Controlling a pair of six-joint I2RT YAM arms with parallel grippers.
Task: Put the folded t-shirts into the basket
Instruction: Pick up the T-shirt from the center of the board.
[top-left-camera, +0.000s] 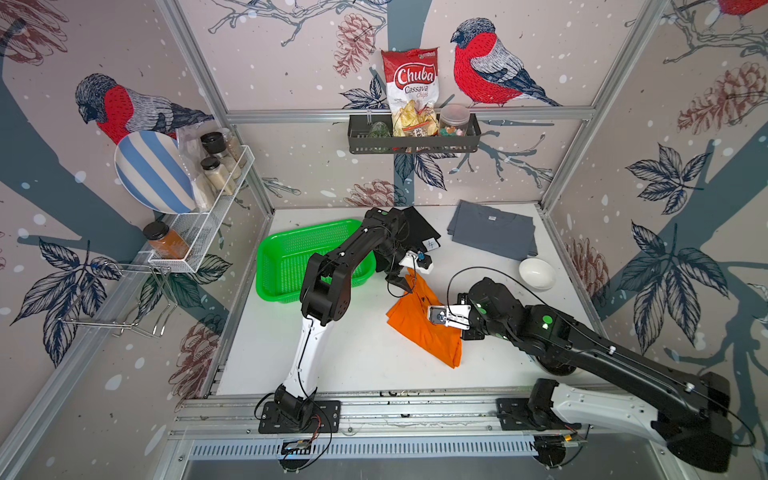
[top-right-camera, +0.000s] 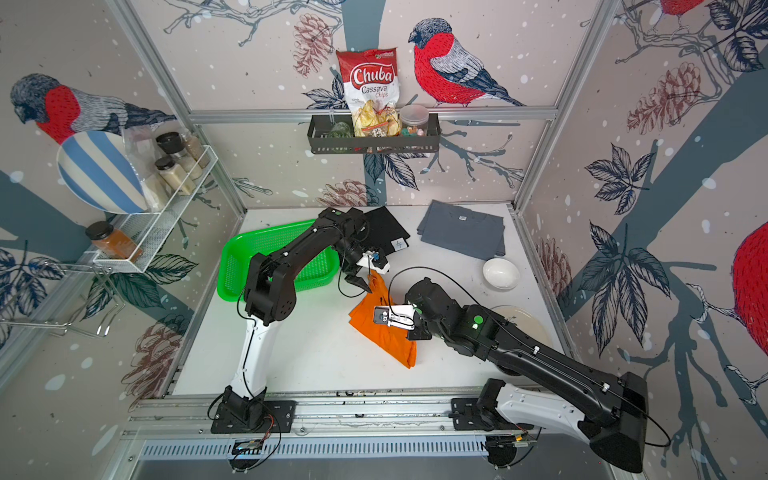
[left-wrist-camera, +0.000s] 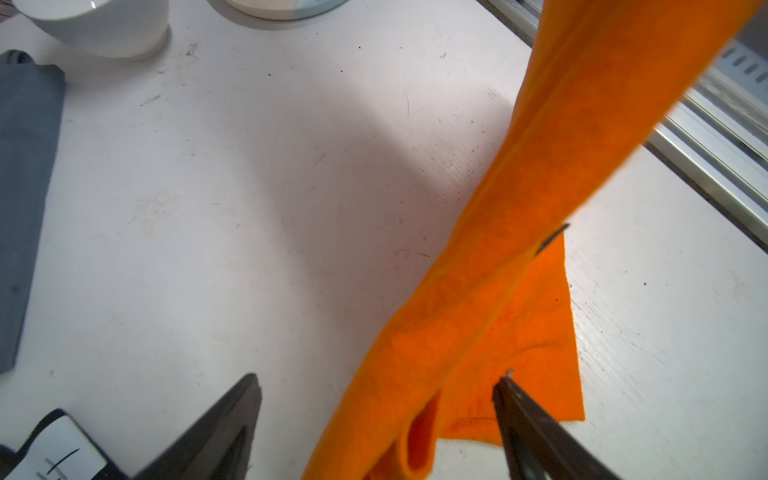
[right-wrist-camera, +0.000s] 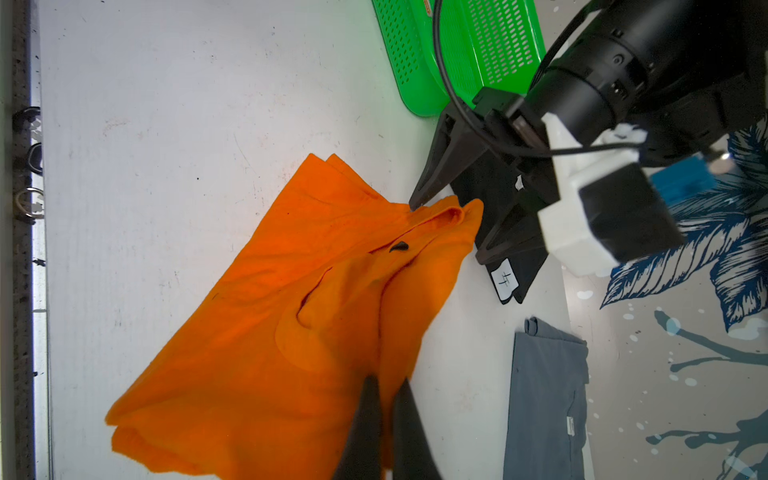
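White tabletop (top-left-camera: 353, 357) carries the orange t-shirt (top-left-camera: 411, 334), one fold lifted and pinched in the tightly closed right gripper (right-wrist-camera: 386, 381), its other end lying between the wide-spread, empty left gripper's (left-wrist-camera: 376, 378) fingers.

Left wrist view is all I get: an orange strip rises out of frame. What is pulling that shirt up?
Observer: The right pincer, shut on the orange shirt, holds that fold off the table.
Operator: Is any shirt in the basket?
Observer: None shows in the green basket, though the left arm hides part of it.
Operator: Where is the black shirt?
Observer: The black shirt lies flat between the basket and the grey shirt.
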